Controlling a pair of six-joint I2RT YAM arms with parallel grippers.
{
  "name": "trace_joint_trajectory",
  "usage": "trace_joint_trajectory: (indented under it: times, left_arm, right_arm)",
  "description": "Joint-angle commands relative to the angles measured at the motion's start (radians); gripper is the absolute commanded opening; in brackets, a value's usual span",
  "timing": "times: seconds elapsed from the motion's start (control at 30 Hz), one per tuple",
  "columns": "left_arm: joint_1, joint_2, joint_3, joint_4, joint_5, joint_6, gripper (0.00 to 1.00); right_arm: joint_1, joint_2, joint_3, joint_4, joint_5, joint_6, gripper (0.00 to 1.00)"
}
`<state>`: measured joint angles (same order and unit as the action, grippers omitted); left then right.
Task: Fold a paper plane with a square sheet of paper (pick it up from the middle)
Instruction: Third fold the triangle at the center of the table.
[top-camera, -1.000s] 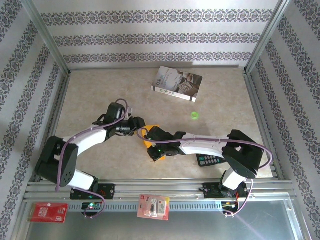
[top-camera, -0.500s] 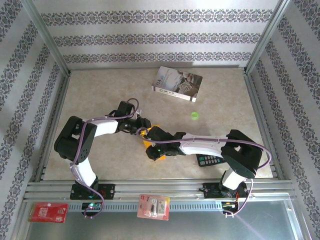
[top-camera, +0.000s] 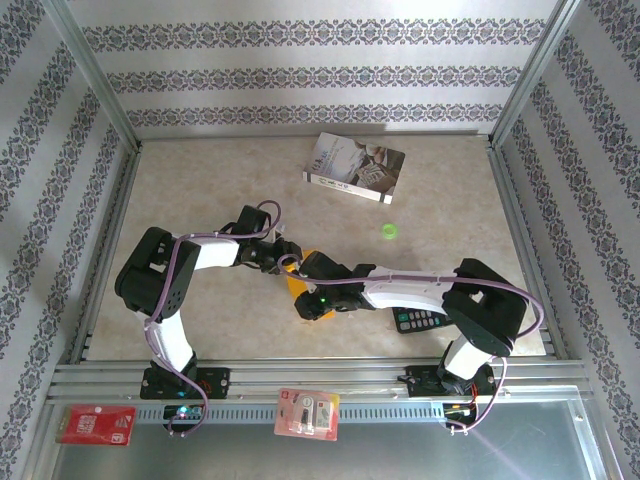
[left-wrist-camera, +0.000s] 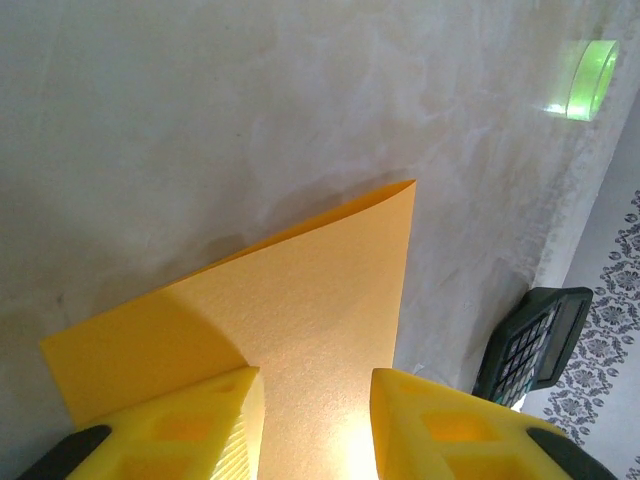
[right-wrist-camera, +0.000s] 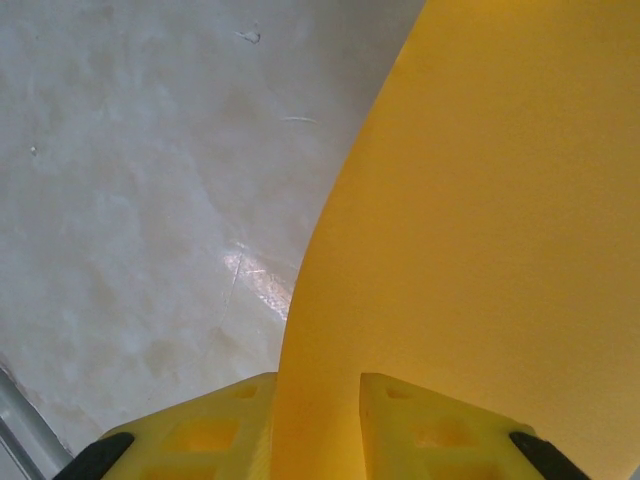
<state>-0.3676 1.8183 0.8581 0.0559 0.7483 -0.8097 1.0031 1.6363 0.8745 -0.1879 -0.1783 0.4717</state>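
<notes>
The square sheet of paper (top-camera: 296, 286) is orange-yellow and lies folded on the table's middle, mostly covered by both grippers. In the left wrist view the paper (left-wrist-camera: 320, 300) is a flat folded sheet with one pointed corner toward the green object. My left gripper (left-wrist-camera: 315, 420) is low over it, partly open, jaws closing. In the right wrist view a curved flap of paper (right-wrist-camera: 480, 200) rises between the fingers of my right gripper (right-wrist-camera: 318, 420), whose jaws stand apart. From above, the left gripper (top-camera: 280, 257) and right gripper (top-camera: 305, 268) meet tip to tip over the sheet.
A grey-white book (top-camera: 355, 167) lies at the back. A small green object (top-camera: 389, 231) sits right of centre. The black calculator (top-camera: 420, 321) rests beside the right arm near the front edge. Two packaged items (top-camera: 308, 413) lie on the front rail.
The left arm's gripper came down onto the paper. The right gripper's jaws have opened on the flap.
</notes>
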Motion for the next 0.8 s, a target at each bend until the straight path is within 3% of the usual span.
trace_joint_trajectory:
  times: [0.0, 0.23, 0.53, 0.77]
  left_arm:
    - [-0.011, 0.021, 0.015, -0.029, 0.003, 0.032, 0.32]
    - [-0.01, 0.028, 0.018, -0.038, 0.002, 0.04, 0.32]
    - [-0.01, 0.037, 0.022, -0.046, 0.005, 0.053, 0.3]
    - [-0.012, 0.064, 0.049, -0.09, 0.008, 0.102, 0.3]
  right_arm:
    - [-0.012, -0.034, -0.011, 0.011, -0.015, -0.018, 0.27]
    - [-0.022, -0.038, -0.006, 0.011, -0.028, -0.027, 0.26]
    - [-0.045, -0.025, -0.002, 0.021, -0.045, -0.026, 0.06]
    - [-0.1, -0.009, 0.007, 0.035, -0.11, -0.027, 0.04]
